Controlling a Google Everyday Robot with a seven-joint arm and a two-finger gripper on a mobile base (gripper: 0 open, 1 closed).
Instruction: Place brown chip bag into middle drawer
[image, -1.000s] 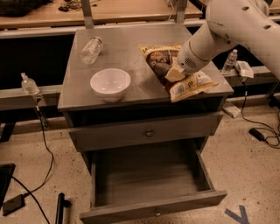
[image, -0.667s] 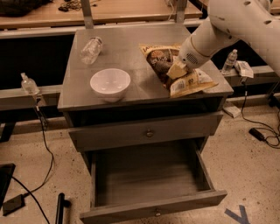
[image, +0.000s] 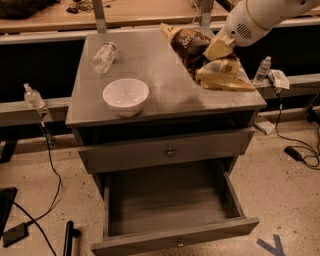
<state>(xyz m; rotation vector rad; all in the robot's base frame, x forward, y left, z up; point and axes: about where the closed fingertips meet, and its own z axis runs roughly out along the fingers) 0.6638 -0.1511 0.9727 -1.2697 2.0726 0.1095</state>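
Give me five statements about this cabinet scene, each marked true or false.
1. The middle drawer is pulled open. True.
2. The white bowl sits inside that drawer. False: the white bowl stands on the cabinet top, front left.
3. The gripper is at the brown chip bag, over the right rear of the cabinet top. True.
4. The plastic bottle stands upright. False: the plastic bottle lies on its side at the left rear of the top.
5. The upper drawer is open too. False: the upper drawer is closed.
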